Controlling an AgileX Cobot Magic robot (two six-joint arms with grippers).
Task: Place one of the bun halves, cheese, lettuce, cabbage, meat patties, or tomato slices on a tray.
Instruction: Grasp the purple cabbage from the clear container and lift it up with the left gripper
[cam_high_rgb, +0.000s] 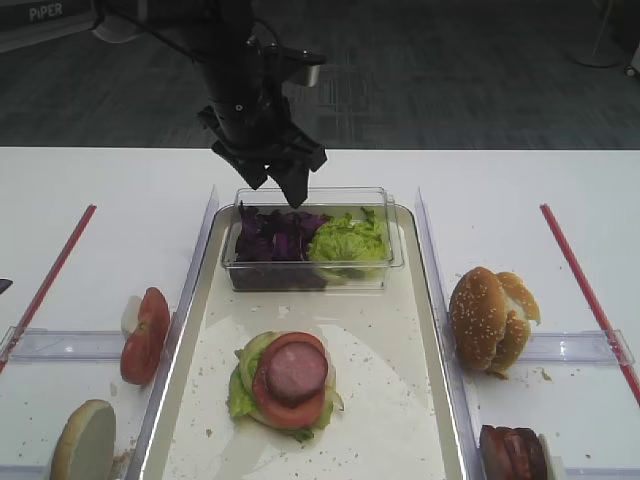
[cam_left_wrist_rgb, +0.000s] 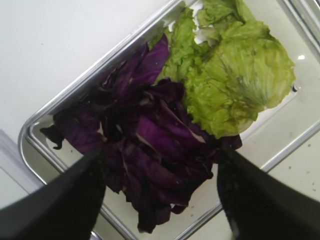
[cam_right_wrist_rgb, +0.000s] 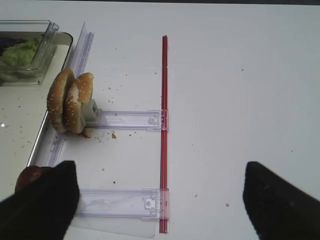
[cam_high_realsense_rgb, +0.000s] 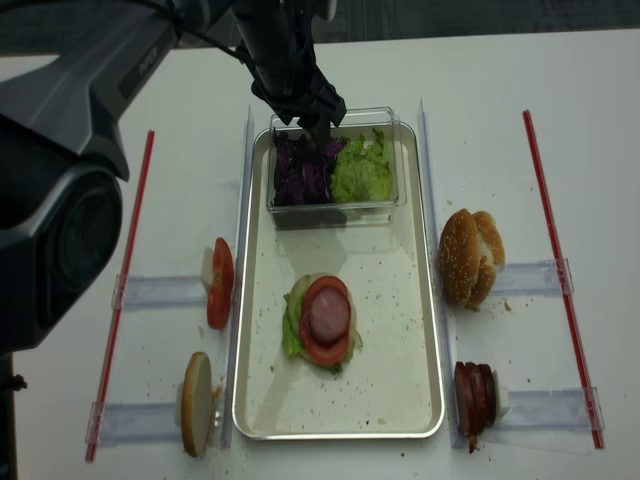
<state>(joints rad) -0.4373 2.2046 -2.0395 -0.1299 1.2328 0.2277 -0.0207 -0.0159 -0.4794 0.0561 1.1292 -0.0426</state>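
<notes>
left pincer (cam_left_wrist_rgb: 159, 192) part open, empty, poised over the clear box (cam_left_wrist_rgb: 65, 90): purple cabbage (cam_left_wrist_rgb: 145, 150) directly beneath, lettuce (cam_left_wrist_rgb: 240, 75) just beyond, tray (cam_high_rgb: 390, 400) under both.

Meat patties (cam_high_rgb: 514, 452) cut by bottom edge, lone bun half (cam_high_rgb: 84, 441) likewise

clear box (cam_high_rgb: 310, 240) walls ring the cabbage (cam_left_wrist_rgb: 145, 150) (open from above only).
</notes>
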